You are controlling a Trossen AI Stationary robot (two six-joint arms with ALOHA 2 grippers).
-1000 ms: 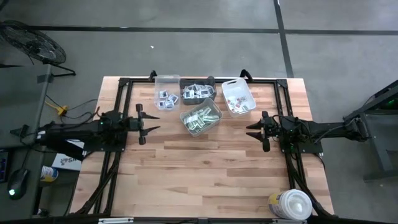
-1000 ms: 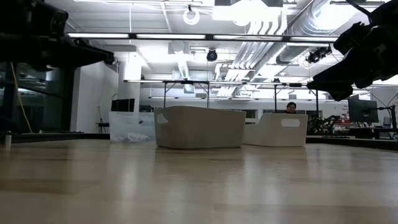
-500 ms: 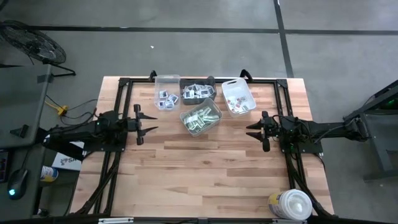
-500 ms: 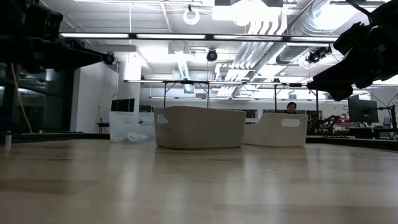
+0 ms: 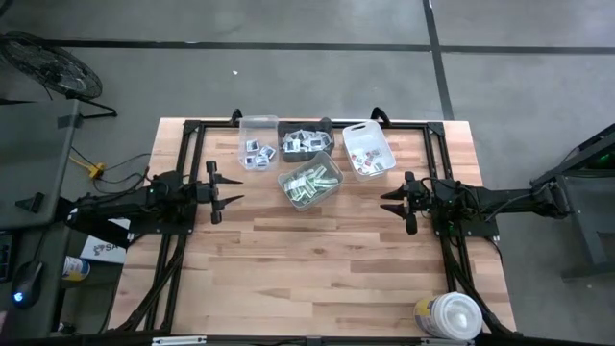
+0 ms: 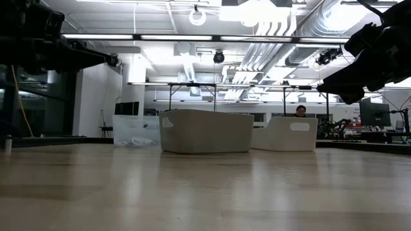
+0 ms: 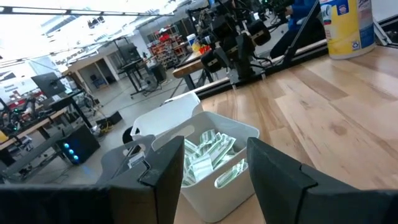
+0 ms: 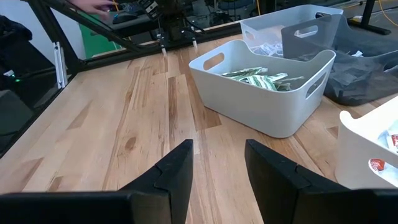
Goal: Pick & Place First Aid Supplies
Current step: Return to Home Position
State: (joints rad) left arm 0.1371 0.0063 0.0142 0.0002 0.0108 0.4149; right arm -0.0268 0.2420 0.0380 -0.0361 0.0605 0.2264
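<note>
High view: every one of the packets (image 5: 255,154) I can spot is already in a bin, none loose on the table (image 5: 317,279). The green-and-white strips (image 5: 309,183) fill the front bin (image 5: 338,185). It sits at a slant, so its long axis runs diagonally, and the strips mostly lie along it. Behind it in a row are the clear bin (image 5: 258,130), dark bin (image 5: 288,126) and white bin (image 5: 370,139), each with some packets. The left gripper (image 5: 235,191) and right gripper (image 5: 386,203) face each other across the front bin, both apart from it and about equally near. Both are partly open with nothing in them.

Low view: the bin walls hide the packets. The left arm (image 6: 38,38) and right arm (image 6: 376,48) are just dark shapes up in the corners, well above the wood.

Left wrist view: the fingers (image 7: 163,180) are apart and empty. The front bin sits dead ahead between them with the strips showing. The tub (image 7: 348,28) is way off past the other arm.

Right wrist view: its two dark fingers are also parted and empty. The front bin is ahead, the clear and dark bins are past it, and the white bin is close by.

My guess: nothing's left to grab, so the move is just backing off. The bins lie forward of both grippers, so pulling straight back only widens the gap.
</note>
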